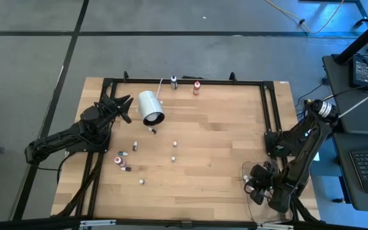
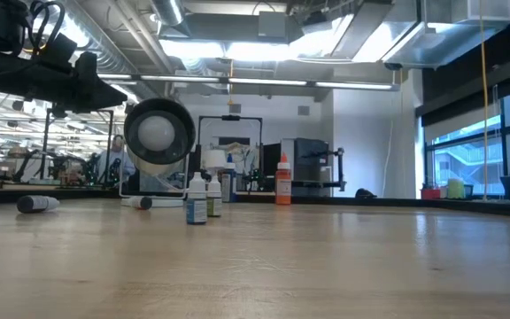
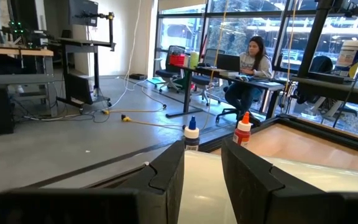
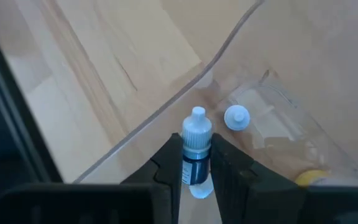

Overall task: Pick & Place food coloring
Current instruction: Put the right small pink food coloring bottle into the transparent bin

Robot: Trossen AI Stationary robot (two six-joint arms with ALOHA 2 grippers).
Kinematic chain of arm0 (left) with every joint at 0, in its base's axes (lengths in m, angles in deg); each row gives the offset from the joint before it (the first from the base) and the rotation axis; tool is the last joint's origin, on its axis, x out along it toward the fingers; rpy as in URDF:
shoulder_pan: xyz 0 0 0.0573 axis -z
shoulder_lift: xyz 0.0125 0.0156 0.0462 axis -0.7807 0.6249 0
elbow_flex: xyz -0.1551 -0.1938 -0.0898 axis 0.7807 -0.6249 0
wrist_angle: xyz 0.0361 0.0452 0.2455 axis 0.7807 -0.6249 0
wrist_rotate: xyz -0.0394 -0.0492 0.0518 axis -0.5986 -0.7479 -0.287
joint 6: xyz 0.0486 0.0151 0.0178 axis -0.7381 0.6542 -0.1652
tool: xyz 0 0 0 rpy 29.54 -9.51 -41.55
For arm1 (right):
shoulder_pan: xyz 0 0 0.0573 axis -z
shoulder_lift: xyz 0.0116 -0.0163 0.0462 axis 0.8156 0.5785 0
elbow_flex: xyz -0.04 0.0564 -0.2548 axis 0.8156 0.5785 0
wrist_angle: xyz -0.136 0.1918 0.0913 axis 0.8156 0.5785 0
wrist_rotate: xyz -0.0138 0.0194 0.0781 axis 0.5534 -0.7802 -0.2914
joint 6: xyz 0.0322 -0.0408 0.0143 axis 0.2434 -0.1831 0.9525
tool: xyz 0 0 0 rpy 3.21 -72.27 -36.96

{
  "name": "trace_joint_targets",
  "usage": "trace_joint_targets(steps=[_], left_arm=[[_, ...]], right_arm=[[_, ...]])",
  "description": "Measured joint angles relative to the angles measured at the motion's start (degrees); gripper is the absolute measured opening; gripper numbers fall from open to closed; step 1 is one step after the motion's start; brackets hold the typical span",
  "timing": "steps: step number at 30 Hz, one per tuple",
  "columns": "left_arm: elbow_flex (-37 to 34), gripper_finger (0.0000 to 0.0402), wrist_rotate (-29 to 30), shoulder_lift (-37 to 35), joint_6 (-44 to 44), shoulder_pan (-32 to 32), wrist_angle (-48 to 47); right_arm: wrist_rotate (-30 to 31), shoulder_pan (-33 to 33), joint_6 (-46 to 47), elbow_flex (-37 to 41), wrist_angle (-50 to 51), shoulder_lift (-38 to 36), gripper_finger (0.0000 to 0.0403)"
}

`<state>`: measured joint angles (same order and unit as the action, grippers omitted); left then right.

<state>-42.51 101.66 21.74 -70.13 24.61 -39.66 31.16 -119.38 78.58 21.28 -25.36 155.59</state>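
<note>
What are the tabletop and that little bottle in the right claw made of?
The tabletop looks like pale wood planks with visible grain, lightly sealed. The bottle held by the right gripper seems to be plastic: translucent body with dark liquid, matte white ribbed cap.

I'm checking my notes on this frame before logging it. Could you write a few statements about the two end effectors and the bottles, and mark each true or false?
1. The right end effector is shut on a small dropper bottle with a white cap. True.
2. The right end effector is at the table's far left corner. False: in the high view it is at the near right corner, over a clear plastic container.
3. The left end effector grips the white cylinder. True.
4. The white cylinder stands upright on the table. False: it is lifted on its side, its open end facing the low camera.
5. Several small bottles remain scattered on the wooden table. True.
</note>
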Motion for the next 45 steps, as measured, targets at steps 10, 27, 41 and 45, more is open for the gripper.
trace_joint_targets(steps=[10,27,41,45], left_arm=[[0.0,0.0104,0.0,0.0,0.0,0.0,0.0],[0.0,0.0104,0.0,0.0,0.0,0.0,0.0],[0.0,0.0104,0.0,0.0,0.0,0.0,0.0],[0.0,0.0104,0.0,0.0,0.0,0.0,0.0]], right_arm=[[4.9,0.1,-0.2,-0.1,5.8,-6.5,0.0071],[13.5,0.1,0.3,2.2,11.4,-2.0,0.0074],[17.5,0.1,2.9,2.6,11.1,0.2,0.0075],[17.6,0.3,2.9,2.6,11.0,0.2,0.0075]])
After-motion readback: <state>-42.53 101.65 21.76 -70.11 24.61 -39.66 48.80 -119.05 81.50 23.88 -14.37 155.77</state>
